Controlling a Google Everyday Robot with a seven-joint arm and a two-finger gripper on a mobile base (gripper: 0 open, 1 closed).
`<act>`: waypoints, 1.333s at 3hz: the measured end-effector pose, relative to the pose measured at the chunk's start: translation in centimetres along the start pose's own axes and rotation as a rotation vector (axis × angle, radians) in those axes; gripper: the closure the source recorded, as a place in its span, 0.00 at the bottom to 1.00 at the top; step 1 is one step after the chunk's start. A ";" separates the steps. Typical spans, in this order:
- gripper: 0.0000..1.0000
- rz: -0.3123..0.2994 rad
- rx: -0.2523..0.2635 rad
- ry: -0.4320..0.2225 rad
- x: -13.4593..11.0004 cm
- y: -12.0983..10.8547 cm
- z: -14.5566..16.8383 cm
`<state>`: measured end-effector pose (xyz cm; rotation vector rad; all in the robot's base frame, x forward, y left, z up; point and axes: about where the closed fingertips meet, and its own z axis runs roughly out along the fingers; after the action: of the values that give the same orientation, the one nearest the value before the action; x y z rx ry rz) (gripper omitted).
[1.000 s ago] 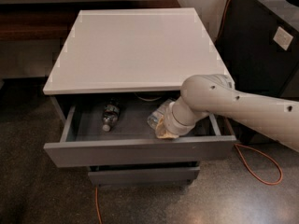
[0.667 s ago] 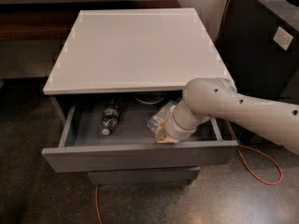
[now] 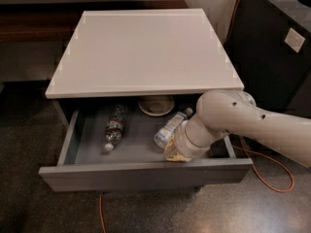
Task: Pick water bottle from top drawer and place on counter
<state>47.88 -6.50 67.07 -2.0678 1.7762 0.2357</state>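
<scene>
Two clear plastic bottles lie in the open grey top drawer [image 3: 146, 174]: the water bottle [image 3: 114, 126], dark label unreadable, at left; a pale-labelled bottle [image 3: 169, 129] beside my gripper [image 3: 176, 151], whose closure I cannot tell. Matte white counter [image 3: 146, 47] above.

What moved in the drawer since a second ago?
The top drawer slid further out from under the counter, and the gripper, low in its right side by the front wall, came forward with it. Nothing was grabbed or let go. The water bottle still lies on the left of the drawer, and the longer bottle and the bowl kept their places in it.
</scene>
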 end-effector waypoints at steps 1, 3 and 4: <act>1.00 0.030 -0.023 0.012 0.6 2.1 -0.5; 1.00 0.077 -0.063 0.039 1.3 5.8 -1.8; 1.00 0.099 -0.080 0.062 1.6 7.5 -2.6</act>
<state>40.48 -9.80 67.34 -2.0649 1.9378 0.2784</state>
